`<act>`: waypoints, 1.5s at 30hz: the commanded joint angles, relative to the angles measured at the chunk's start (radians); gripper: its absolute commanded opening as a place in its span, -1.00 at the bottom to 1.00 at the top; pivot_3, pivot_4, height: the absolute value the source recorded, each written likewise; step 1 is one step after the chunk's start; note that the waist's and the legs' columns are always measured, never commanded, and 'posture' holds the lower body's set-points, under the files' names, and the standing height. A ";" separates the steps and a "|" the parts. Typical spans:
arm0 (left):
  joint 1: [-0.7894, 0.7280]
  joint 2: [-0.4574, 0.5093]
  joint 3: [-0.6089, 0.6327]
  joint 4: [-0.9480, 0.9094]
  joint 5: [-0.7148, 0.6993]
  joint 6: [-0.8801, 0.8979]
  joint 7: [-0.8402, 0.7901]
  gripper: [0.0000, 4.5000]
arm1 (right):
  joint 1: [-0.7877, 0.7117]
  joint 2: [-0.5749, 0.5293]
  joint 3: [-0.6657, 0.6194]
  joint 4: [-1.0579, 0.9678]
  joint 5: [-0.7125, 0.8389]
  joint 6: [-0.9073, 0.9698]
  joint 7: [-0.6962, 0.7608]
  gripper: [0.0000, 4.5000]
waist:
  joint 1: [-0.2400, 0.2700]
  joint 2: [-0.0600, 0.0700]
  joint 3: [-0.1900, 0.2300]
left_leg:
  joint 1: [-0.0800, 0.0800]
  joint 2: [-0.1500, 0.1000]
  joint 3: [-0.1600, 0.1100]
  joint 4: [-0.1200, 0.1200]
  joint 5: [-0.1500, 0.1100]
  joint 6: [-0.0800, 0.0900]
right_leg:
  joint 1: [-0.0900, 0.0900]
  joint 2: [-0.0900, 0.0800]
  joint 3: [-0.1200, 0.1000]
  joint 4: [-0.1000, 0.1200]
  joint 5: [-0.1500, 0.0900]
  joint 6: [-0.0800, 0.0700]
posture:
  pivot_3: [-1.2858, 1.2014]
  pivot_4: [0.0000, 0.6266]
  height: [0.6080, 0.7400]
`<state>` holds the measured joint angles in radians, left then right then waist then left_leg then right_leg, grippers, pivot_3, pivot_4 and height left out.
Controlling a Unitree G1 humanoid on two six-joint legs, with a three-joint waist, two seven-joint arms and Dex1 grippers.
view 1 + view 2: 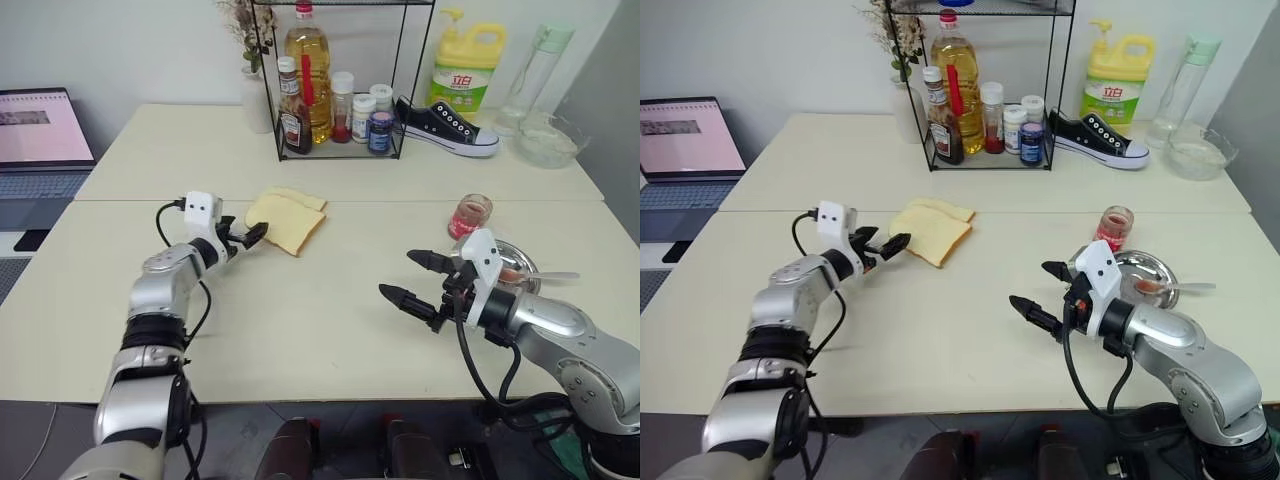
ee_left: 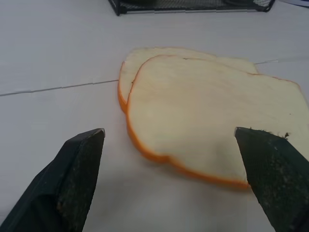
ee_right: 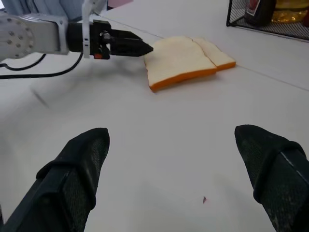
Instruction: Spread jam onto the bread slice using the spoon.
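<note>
The bread slice (image 1: 288, 225) lies flat near the table's middle, overlapping a second pale slice (image 1: 303, 197). My left gripper (image 1: 252, 237) is open at the bread slice's near left edge, one finger on either side of its corner (image 2: 207, 121), low over the table. The jam (image 1: 471, 215) is in a short glass jar on the right. Beside the jar, the spoon (image 1: 540, 275) rests in a round steel dish (image 1: 503, 250), with red on its bowl. My right gripper (image 1: 398, 275) hangs open and empty just left of the dish, pointing towards the bread (image 3: 176, 60).
A wire rack (image 1: 335, 100) of bottles stands at the back centre. To its right are a black shoe (image 1: 445, 125), a yellow detergent bottle (image 1: 465, 65) and a glass bowl (image 1: 548, 140). A laptop (image 1: 40, 130) sits at far left.
</note>
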<state>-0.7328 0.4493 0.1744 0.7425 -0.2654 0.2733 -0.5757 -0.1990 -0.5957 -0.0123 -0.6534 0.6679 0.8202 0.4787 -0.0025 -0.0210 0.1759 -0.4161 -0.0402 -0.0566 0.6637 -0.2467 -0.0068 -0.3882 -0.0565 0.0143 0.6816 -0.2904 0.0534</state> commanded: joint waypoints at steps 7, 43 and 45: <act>-0.127 -0.043 0.021 0.251 0.016 -0.137 -0.039 0.60 | -0.041 0.002 -0.030 -0.048 0.025 0.030 -0.033 1.00 | 0.001 -0.001 0.000 | 0.000 0.000 0.000 0.000 0.000 0.000 | 0.000 0.000 0.000 0.000 0.000 0.000 | 0.03 -0.52 1.00; 0.114 0.314 -0.212 -0.910 -0.379 0.619 -0.651 -0.99 | 0.136 -0.162 -0.285 -0.116 0.203 0.050 0.052 1.00 | -0.006 0.000 0.000 | 0.001 0.001 0.000 -0.001 0.000 0.000 | 0.002 0.000 0.001 -0.001 0.000 0.000 | 0.03 -0.52 1.00; 0.142 0.321 -0.263 -0.909 -0.320 0.551 -0.658 -0.99 | 0.142 -0.162 -0.281 -0.124 0.209 0.052 0.038 1.00 | -0.006 0.000 0.000 | 0.001 0.001 0.000 -0.001 0.000 0.000 | 0.002 0.000 0.001 0.000 0.000 0.000 | 0.03 -0.52 1.00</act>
<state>-0.6007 0.7510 -0.0645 -0.1497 -0.6162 0.8659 -1.2225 -0.0572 -0.7465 -0.2640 -0.7433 0.8561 0.8736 0.5255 -0.0084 -0.0212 0.1757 -0.4147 -0.0388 -0.0570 0.6630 -0.2468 -0.0066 -0.3859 -0.0561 0.0155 0.6811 -0.2905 0.0534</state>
